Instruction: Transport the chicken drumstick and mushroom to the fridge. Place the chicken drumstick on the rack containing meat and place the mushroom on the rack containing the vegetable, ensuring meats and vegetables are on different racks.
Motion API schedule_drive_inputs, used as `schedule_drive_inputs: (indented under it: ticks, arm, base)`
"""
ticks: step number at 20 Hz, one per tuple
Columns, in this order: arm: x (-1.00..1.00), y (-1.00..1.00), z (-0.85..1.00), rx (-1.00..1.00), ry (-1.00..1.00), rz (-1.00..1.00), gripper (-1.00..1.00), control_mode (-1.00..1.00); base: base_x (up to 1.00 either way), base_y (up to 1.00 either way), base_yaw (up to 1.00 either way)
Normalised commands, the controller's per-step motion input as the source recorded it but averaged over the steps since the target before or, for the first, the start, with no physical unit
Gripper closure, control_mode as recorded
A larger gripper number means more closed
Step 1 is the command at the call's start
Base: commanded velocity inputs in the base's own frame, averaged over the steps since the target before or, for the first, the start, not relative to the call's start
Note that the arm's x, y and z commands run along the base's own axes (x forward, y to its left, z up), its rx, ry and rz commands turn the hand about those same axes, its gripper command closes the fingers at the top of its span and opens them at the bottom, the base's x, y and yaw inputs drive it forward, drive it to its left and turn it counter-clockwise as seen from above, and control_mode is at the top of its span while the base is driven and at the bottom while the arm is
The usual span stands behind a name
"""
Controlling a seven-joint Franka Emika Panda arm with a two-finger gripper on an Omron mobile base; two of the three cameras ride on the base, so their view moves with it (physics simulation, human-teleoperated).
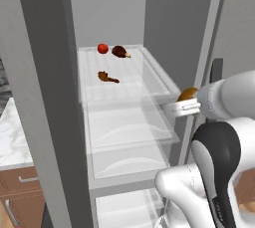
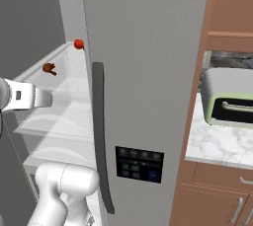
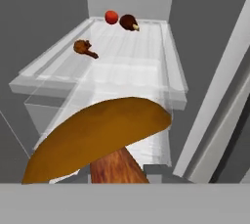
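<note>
The fridge (image 1: pixel 42 72) stands open, its top rack (image 1: pixel 130 85) carrying three things. The chicken drumstick (image 1: pixel 107 77) (image 2: pixel 49 68) (image 3: pixel 85 48) lies mid-rack toward the left. Behind it, at the back wall, sit the red ball vegetable (image 1: pixel 102 48) (image 2: pixel 78 44) (image 3: pixel 111 17) and the dark meat chunk (image 1: pixel 120 51) (image 3: pixel 129 21) side by side. My gripper (image 1: pixel 185 100) hovers at the rack's front right corner, outside the fridge, shut on the mushroom (image 1: pixel 188 93) (image 3: pixel 97 140). Its brown cap points up and its stem is pinched below.
Lower pale racks (image 1: pixel 129 132) lie beneath the top one. The grey fridge door (image 2: pixel 148 47) with its dark curved handle (image 2: pixel 99 136) stands right of my hand. A toaster oven (image 2: pixel 230 101) rests on a marble counter (image 2: pixel 222 143) further right.
</note>
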Motion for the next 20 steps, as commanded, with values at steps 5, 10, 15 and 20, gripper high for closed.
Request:
schedule_drive_inputs:
  ticks: [5, 10, 15, 20]
  arm:
    - [0.34, 0.1, 0.07, 0.0, -0.13, -0.09, 1.0, -1.0]
    - [0.56, 0.0, 0.0, 0.01, 0.0, 0.0, 1.0, -1.0]
    - [0.81, 0.0, 0.0, 0.01, 0.0, 0.0, 1.0, -1.0]
    - [0.92, 0.0, -0.04, 0.0, 0.03, 0.0, 1.0, -1.0]
  base:
    - [0.0, 0.0, 0.0]
    - [0.0, 0.0, 0.0]
    - [0.0, 0.0, 0.0]
    - [0.0, 0.0, 0.0]
